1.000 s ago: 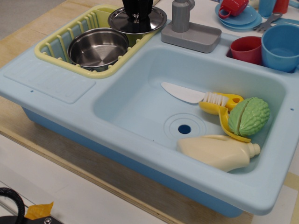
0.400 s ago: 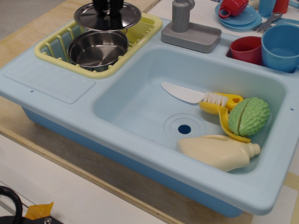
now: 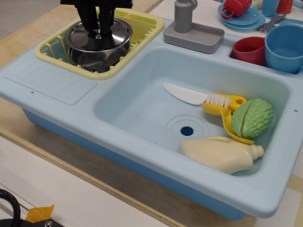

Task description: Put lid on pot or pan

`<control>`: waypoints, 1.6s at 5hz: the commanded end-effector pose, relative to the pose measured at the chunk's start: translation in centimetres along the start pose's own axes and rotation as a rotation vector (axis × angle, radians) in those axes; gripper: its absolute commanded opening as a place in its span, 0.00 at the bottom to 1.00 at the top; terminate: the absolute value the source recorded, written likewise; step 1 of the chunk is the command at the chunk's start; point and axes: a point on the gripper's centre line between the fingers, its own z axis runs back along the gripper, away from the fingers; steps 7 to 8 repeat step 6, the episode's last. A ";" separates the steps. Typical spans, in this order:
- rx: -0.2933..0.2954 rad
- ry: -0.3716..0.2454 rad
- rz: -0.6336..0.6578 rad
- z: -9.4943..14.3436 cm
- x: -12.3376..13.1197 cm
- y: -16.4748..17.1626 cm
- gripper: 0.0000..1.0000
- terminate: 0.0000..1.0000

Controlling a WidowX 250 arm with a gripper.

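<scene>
Gripper [image 3: 98, 32]: black fingers closed around the knob of the lid [image 3: 99, 36].
Lid: directly under the gripper, sitting over the pot [image 3: 90, 57]; whether it rests fully on the rim cannot be told.
Pot: below the gripper, inside the yellow drying rack [image 3: 137, 26].
Sink basin [image 3: 142, 101]: right of and nearer than the gripper; holds a white knife [image 3: 185, 94], yellow brush [image 3: 227, 108], green vegetable [image 3: 252, 117] and cream bottle [image 3: 221, 153].
Side compartment: far right; red cup [image 3: 249, 50] and blue cup [image 3: 285, 48].
</scene>
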 end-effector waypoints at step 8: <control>-0.010 -0.050 -0.036 0.5 1.7 1.5 1.00 1.00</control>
